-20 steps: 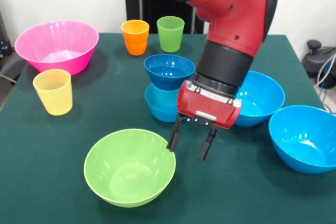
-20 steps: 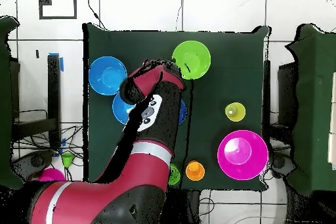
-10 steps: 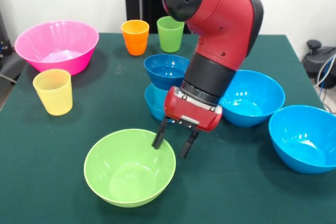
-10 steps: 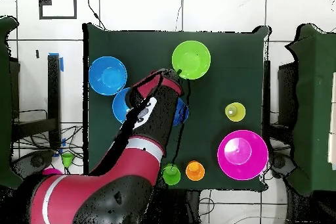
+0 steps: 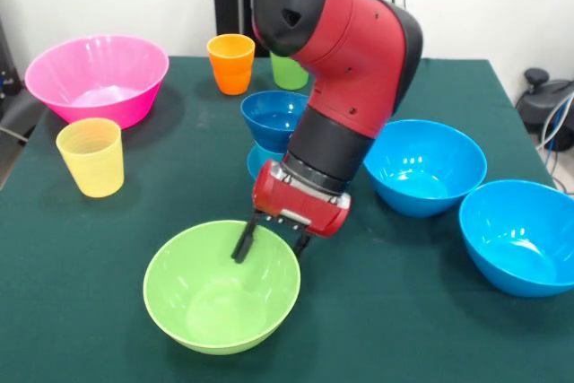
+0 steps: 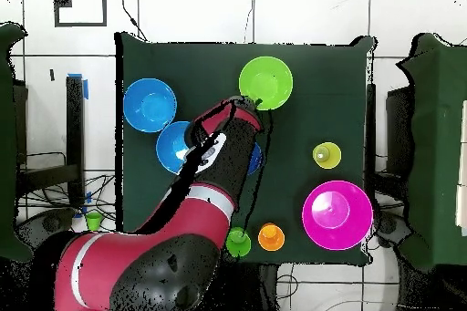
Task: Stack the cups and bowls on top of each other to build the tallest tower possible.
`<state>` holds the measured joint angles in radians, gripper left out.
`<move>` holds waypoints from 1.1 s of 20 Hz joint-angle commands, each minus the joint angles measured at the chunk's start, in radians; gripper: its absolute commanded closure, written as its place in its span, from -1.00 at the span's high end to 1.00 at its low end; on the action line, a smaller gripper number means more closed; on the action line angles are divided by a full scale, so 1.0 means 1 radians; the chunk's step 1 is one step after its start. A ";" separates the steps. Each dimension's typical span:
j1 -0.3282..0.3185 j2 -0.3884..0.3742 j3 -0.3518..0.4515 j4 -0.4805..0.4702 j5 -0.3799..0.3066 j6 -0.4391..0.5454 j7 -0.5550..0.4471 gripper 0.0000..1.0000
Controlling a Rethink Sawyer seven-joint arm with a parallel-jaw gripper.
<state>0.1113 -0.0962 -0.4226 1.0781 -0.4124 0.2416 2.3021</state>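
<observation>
Straddling the lime green bowl's (image 5: 221,286) rim, the gripper (image 5: 269,243) hangs with fingers spread; one finger inside, one outside.

Red and black arm (image 5: 345,51), glossy shell. Black rounded cap at upper joint, bearing one small triangular recess. Red elbow housing with small dark screw holes. Black cylindrical wrist sleeve below, ending in a thin silver ring. Red box-shaped gripper body beneath the ring, carrying a small white label and a row of light dots along its lower edge. Gripper (image 5: 269,241): two slim black fingers (image 5: 242,241). Overhead: pale grey band around the broad red link, white panel with dark buttons nearer the wrist.
</observation>
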 commanded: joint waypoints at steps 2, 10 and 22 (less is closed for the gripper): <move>-0.039 0.051 0.119 -0.081 0.009 0.006 0.010 1.00; -0.045 0.035 0.139 -0.070 0.003 0.023 -0.018 -1.00; -0.047 -0.024 0.154 -0.032 0.035 0.117 -0.032 -1.00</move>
<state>0.0764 -0.0925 -0.4219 1.0380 -0.4122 0.2418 2.3021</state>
